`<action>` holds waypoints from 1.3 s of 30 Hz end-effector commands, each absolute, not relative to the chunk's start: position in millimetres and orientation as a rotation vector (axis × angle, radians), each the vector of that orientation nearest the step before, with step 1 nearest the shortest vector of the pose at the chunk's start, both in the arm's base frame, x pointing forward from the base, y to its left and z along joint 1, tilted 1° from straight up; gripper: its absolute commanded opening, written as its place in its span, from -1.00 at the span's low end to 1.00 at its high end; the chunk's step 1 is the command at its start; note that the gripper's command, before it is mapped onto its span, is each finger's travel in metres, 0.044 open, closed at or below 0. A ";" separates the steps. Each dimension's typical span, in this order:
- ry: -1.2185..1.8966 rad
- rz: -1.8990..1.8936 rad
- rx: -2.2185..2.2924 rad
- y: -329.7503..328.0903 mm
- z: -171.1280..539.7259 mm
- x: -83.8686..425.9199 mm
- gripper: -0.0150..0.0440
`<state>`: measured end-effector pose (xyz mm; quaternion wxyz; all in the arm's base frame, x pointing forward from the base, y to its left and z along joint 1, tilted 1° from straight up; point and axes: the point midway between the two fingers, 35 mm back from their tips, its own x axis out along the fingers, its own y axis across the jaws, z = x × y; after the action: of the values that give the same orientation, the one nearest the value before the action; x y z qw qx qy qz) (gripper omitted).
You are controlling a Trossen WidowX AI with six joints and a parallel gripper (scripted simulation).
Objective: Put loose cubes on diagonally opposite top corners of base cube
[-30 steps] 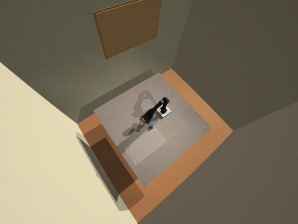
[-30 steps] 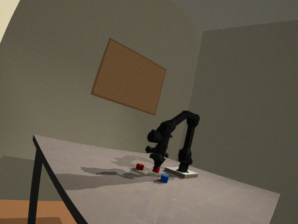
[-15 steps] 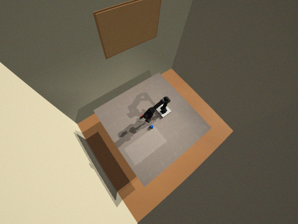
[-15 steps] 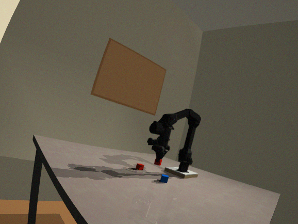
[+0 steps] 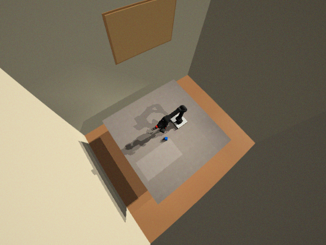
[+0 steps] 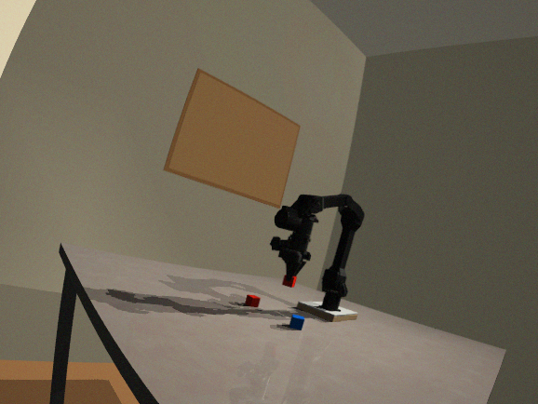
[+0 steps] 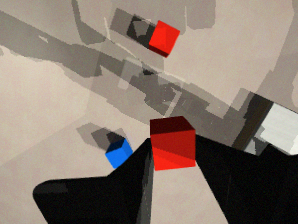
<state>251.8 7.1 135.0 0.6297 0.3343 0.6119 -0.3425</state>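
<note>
My gripper [image 6: 289, 278] [image 7: 170, 140] is shut on one red cube [image 6: 289, 281] [image 7: 173, 148] and holds it in the air above the table. In the top view this cube is mostly hidden by the arm. The other red cube [image 5: 157, 126] [image 6: 252, 301] [image 7: 164, 37] rests on the table, apart from the rest. The blue cube [image 5: 166, 138] [image 6: 297, 322] [image 7: 119, 154], the base cube by its different colour, sits on the table with nothing on top. In the wrist view it lies left of the held cube, beside the left finger.
The arm's white-topped mounting plate [image 5: 184, 122] [image 6: 350, 314] [image 7: 282, 127] stands on the grey table [image 5: 203, 141] [image 6: 209, 349]. It lies to the right of the cubes in the exterior view. The arm's shadow crosses the table near the cubes. A brown board [image 5: 141, 31] [image 6: 233, 144] is on the wall.
</note>
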 end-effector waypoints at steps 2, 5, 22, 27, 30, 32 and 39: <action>1.421 -0.710 0.700 16.2 135.5 253.8 -0.14; 1.442 -0.644 0.632 24.3 132.4 255.5 -0.14; 1.522 -0.273 0.249 71.0 113.8 260.6 -0.14; 1.534 -0.164 0.142 84.1 107.9 261.5 -0.14; 1.540 -0.099 0.078 92.0 104.3 261.8 -0.14; 1.542 -0.055 0.036 97.2 101.8 261.9 -0.14; 1.545 0.083 -0.098 113.8 93.9 261.5 -0.14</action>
<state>261.5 108.1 97.7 0.7170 -0.0253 0.6965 0.0163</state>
